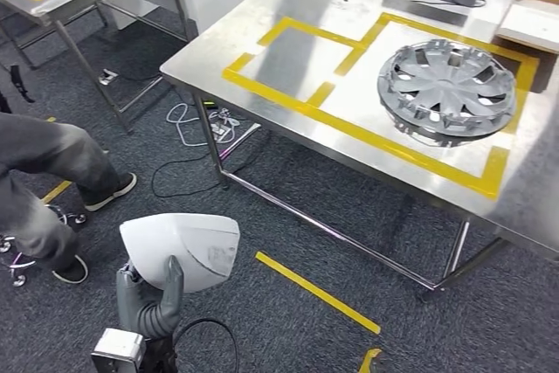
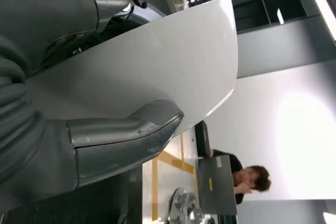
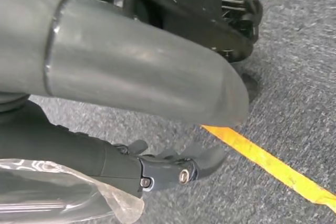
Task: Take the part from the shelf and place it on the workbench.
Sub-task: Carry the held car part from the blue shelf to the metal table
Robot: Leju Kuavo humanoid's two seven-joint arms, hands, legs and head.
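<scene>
White plastic fills my left hand [image 1: 153, 296]: the part [image 1: 186, 249], a smooth curved shell, sits gripped with the grey thumb across its near face and the darker fingers behind it. From the head view I see it held low over the dark carpet [image 1: 277, 303], well apart from the steel workbench [image 1: 316, 6] ahead and to the right. The left wrist view adds what the head view cannot: the thumb [image 2: 118, 142] pressing flat against the shell's [image 2: 158, 61] pale underside, and past its edge a seated person [image 2: 253, 179] behind a laptop [image 2: 216, 184].

My right hand [image 3: 158, 129] I see from its own wrist camera, hanging over the carpet with a yellow floor stripe [image 3: 273, 169] beyond its fingertips. The thick thumb [image 3: 138, 82] and dark fingers [image 3: 178, 166] lie stretched out and apart, with nothing between them, so I read it as open. A crinkled clear plastic film [image 3: 63, 192] lies along the arm's lower side.

On the workbench, a silver wheel cover [image 1: 447, 89] rests inside a yellow taped rectangle [image 1: 369, 133]. Another person sits to the left, feet on the carpet.
</scene>
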